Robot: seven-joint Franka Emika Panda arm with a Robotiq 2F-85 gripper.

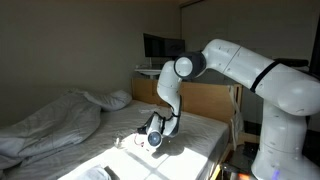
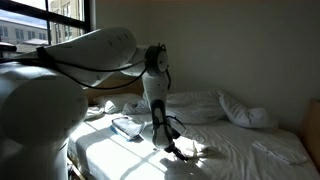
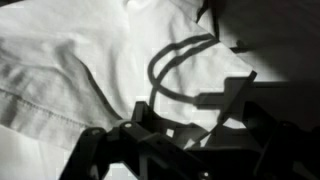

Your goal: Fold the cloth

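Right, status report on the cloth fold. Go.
Claw low over the bed, jaws open. White cloth spread under it, no fold visible. Rumpled duvet off to the side, apart from the claw.

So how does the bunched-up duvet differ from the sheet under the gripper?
The duvet is heaped in thick folds; the sheet lies fairly flat. The duvet sits in shade, while sunlight falls across the sheet. The gripper is down at the sheet, well apart from the duvet. Both look white.
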